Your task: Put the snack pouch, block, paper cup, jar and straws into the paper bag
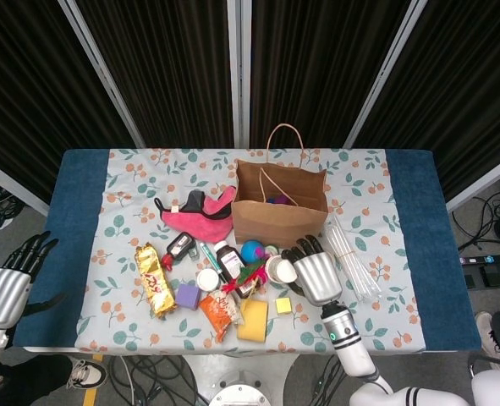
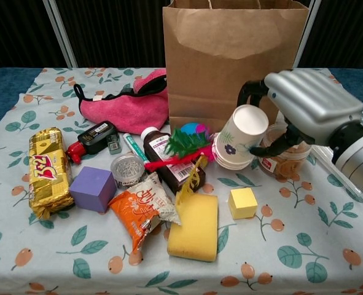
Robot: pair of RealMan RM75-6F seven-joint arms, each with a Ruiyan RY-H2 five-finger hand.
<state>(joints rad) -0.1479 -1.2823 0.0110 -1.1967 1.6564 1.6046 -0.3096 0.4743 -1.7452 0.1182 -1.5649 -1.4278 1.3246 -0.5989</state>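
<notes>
One paper cup (image 2: 239, 144), tilted with its closed bottom up and toward the camera, is grasped by the right hand (image 2: 307, 107) in front of the paper bag (image 2: 230, 58). Behind it, the jar (image 2: 279, 163) is partly hidden. Left hand (image 1: 8, 288), off-table, hangs spread and empty.

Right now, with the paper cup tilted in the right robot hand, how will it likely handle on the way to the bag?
The paper cup looks thin-walled, so probably light and easily crushed. The right robot hand holds it tilted, so it may slip. Set down sideways, it would likely roll.
</notes>
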